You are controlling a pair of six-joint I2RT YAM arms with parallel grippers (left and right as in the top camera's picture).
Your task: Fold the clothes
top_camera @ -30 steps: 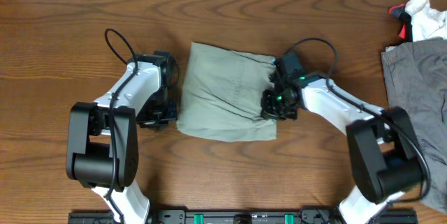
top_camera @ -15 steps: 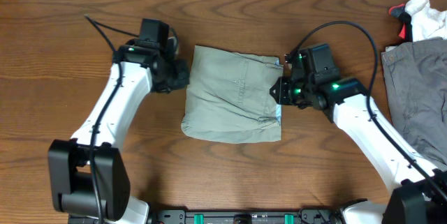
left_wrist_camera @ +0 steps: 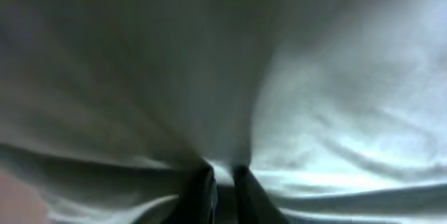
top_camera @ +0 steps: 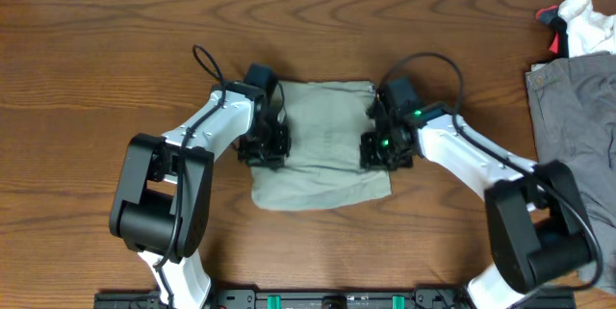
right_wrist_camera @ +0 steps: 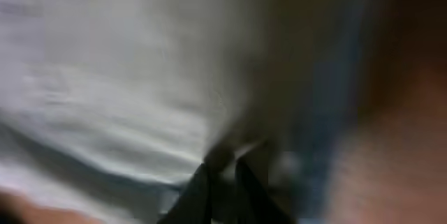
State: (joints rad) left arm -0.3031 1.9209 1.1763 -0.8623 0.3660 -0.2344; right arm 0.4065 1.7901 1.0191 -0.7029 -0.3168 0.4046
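Note:
The pale khaki-green shorts [top_camera: 325,150] lie folded into a rough rectangle in the middle of the wooden table [top_camera: 96,49]. My left gripper [top_camera: 272,145] is down on the shorts' left edge. My right gripper [top_camera: 377,145] is down on their right edge. In the left wrist view the two dark fingers [left_wrist_camera: 222,195] sit close together with bunched cloth [left_wrist_camera: 314,112] under their tips. In the right wrist view the fingers [right_wrist_camera: 222,185] are likewise nearly closed on blurred pale cloth [right_wrist_camera: 105,77].
A darker grey garment [top_camera: 577,126] lies at the right edge of the table. A small white-and-red cloth item [top_camera: 580,18] sits at the far right corner. The arm bases stand at the front edge.
Half a second ago both grippers were raised beside the shorts' upper corners. Now both are back down on the left and right edges, pressing on the cloth; the shorts look narrower and rumpled.

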